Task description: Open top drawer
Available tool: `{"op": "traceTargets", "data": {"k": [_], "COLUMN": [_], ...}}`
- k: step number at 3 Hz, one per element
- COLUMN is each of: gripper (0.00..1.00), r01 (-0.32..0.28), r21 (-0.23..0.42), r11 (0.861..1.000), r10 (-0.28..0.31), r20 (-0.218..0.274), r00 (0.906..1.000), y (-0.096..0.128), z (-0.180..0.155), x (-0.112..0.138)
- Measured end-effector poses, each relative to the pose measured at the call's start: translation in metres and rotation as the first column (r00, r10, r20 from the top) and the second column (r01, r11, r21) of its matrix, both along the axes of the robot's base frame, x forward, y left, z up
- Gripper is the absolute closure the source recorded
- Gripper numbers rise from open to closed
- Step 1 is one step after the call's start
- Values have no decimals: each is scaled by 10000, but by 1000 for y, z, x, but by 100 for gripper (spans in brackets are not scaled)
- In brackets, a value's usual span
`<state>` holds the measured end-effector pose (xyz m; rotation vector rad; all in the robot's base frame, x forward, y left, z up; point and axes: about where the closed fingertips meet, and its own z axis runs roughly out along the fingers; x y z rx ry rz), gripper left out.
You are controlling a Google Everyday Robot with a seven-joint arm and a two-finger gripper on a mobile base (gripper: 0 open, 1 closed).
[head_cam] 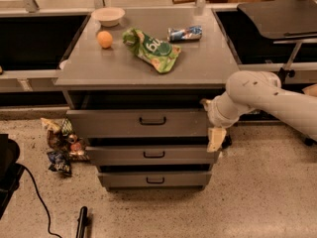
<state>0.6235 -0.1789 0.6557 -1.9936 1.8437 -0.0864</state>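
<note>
A grey counter (198,66) carries an orange fruit (104,39), a cream bowl (108,16), a green bag (151,48) with white lettering and a blue and silver can (184,33). Beneath, the grey top drawer (109,124) has a black handle (152,120). An off-white arm (267,95) ends in a cream claw (216,140) at that drawer's right edge. The floor (257,197) is speckled beige, strewn with multicoloured wrappers (60,144).

A lab, judging by the gripper (216,139) beside a grey metal drawer cabinet (198,63).
</note>
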Motion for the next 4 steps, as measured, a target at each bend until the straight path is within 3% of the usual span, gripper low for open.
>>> {"op": "traceTargets", "data": {"k": [1, 4], "gripper": [19, 89], "r01": [-157, -571], "r21": [100, -82], "r11": [9998, 9983], "r10": [159, 572], "r20": [-243, 166], "r00": [9996, 9982], "y": [4, 17], "z": [-10, 39], "x": [8, -35]}}
